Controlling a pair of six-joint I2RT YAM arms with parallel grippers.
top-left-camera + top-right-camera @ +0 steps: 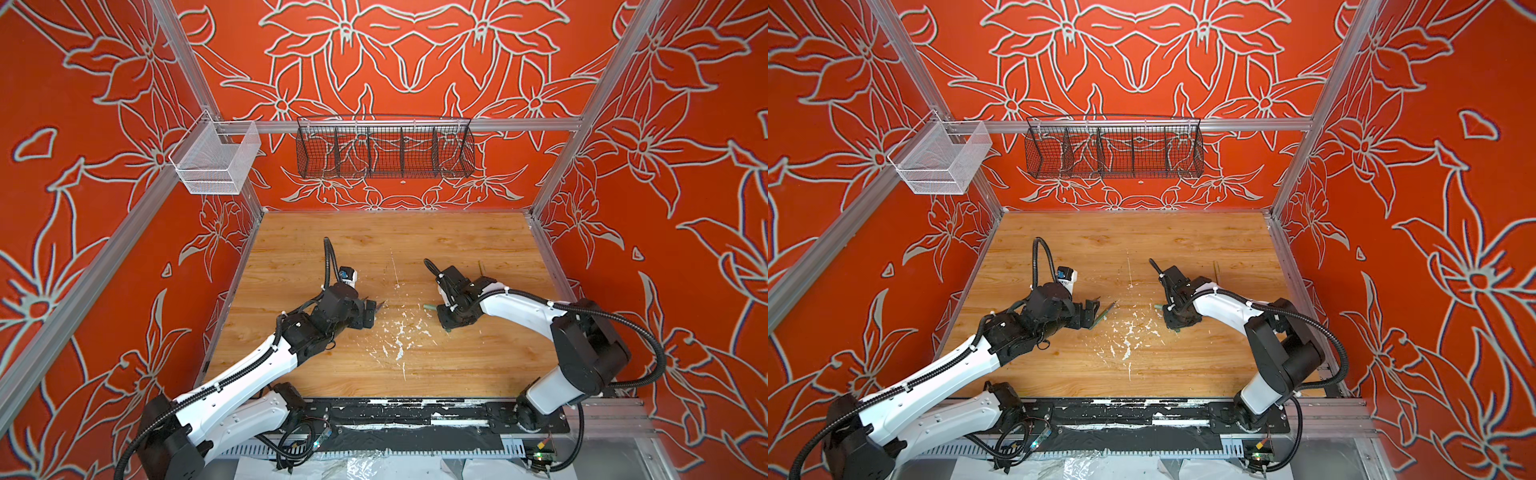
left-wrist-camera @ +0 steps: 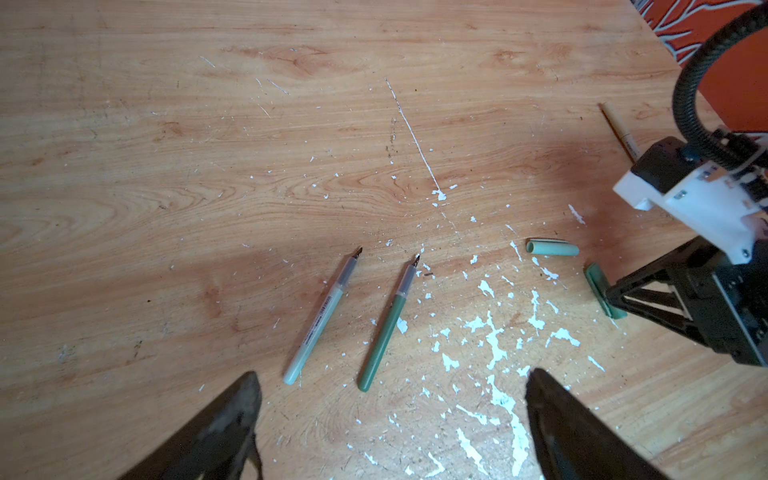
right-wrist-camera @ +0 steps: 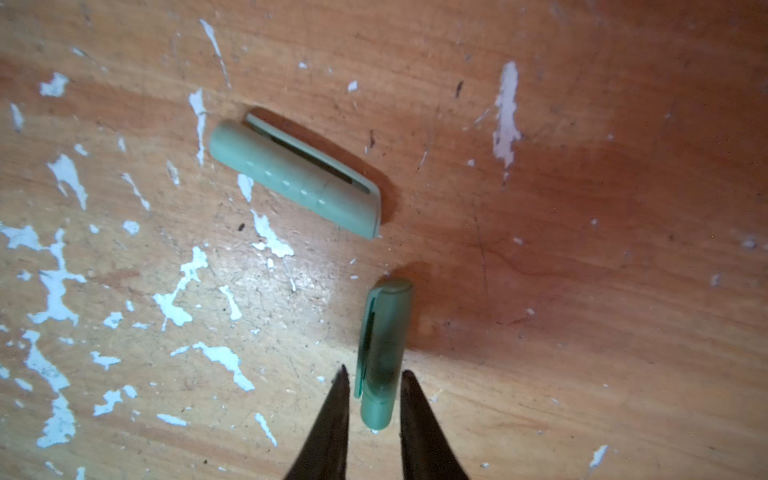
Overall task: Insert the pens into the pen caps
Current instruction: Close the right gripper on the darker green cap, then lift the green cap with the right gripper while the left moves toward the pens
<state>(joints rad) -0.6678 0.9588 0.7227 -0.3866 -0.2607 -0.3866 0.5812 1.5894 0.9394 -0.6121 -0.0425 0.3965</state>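
My right gripper (image 3: 374, 370) sat low over the table (image 2: 166, 166), jaws straddling one end of the darker green cap (image 3: 384, 332), almost touching; I couldn't tell whether it was pinched. Bite was off-centre and against the clip side, so I judged the cap could pivot, squirt out, or knock the pale green cap (image 3: 291, 178) nearby. My left gripper (image 2: 391, 372) hung wide open, empty, over the uncapped pale green pen (image 2: 318, 320) and dark green pen (image 2: 384, 328).

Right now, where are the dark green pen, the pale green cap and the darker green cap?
dark green pen (image 2: 385, 332): left wrist view, middle of its barrel.
pale green cap (image 3: 291, 180): right wrist view, middle of its body.
darker green cap (image 3: 384, 353): right wrist view, middle of its body.
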